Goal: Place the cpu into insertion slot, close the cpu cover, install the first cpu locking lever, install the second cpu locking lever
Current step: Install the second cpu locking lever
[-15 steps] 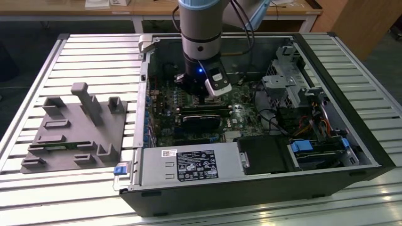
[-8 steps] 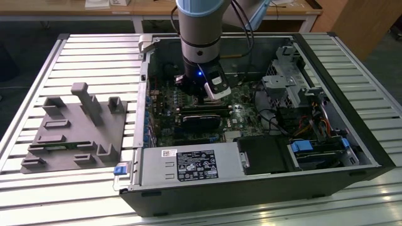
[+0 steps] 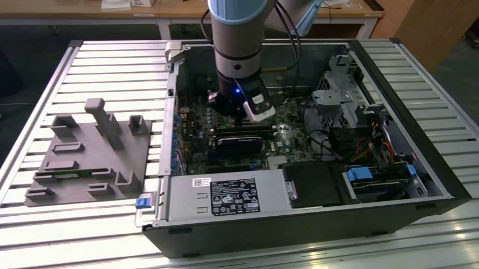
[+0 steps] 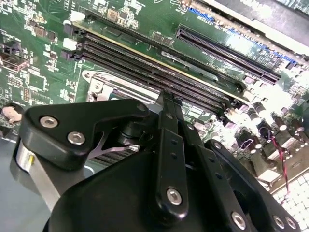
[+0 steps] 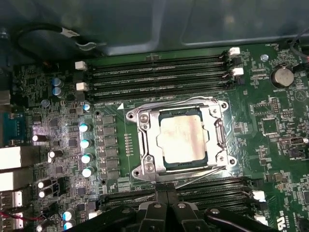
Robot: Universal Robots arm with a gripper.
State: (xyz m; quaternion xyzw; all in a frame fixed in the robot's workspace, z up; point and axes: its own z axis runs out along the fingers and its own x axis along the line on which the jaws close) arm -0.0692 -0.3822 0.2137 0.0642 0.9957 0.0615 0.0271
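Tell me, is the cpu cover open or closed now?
Closed. In the first wrist view the cpu cover lies flat around the cpu, whose grey top shows through its window.

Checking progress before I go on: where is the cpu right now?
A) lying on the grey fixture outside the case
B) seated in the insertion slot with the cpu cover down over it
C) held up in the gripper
B: in the first wrist view the cpu sits in the insertion slot, its top showing through the cpu cover.
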